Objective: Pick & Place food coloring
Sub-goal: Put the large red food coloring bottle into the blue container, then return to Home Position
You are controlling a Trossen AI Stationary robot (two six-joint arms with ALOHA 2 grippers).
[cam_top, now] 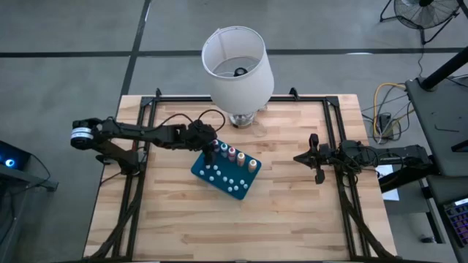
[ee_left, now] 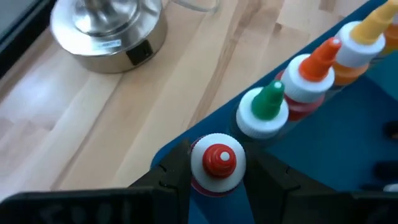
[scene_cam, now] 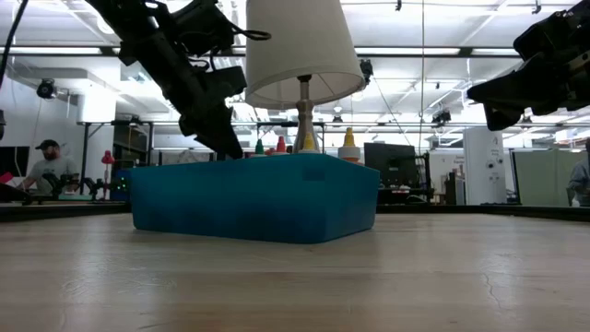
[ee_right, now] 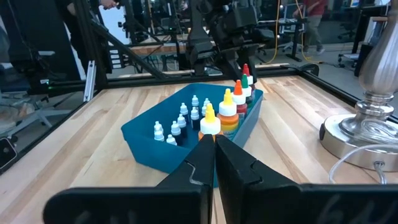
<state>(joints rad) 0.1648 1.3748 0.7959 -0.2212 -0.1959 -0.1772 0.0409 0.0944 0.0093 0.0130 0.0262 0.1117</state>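
Note:
A teal tray (cam_top: pixel 219 177) lies at mid-table. Along its far side stands a row of food coloring bottles: green tip (ee_left: pixel 268 104), orange-red tip (ee_left: pixel 318 61), yellow tip (ee_left: pixel 368 26). At the row's left end, in the tray's corner, my left gripper (ee_left: pixel 217 179) is part open around a red-tipped bottle (ee_left: pixel 219 160). In the high view that gripper (cam_top: pixel 213 148) hangs over the tray's far-left corner. Several small dark bottles with white caps (ee_right: pixel 180 121) stand in the tray too. My right gripper (cam_top: pixel 298 157) waits shut near the table's right edge, holding nothing. My left gripper stands around the red-tipped bottle at its white collar (ee_left: pixel 198 165), one finger on each side. The fingers (ee_left: pixel 273 183) slant down at it from the table's left side. The bottle stands upright in the tray's corner. Its base is hidden, so whether it rests on the tray floor I cannot tell.
A lamp with a white shade (cam_top: pixel 238 62) and a silver base (ee_left: pixel 106 31) stands just beyond the tray at the table's far side, close to my left arm. Its cord (cam_top: pixel 186 117) lies by its base. Black rails (cam_top: pixel 333 139) run along the table's sides.

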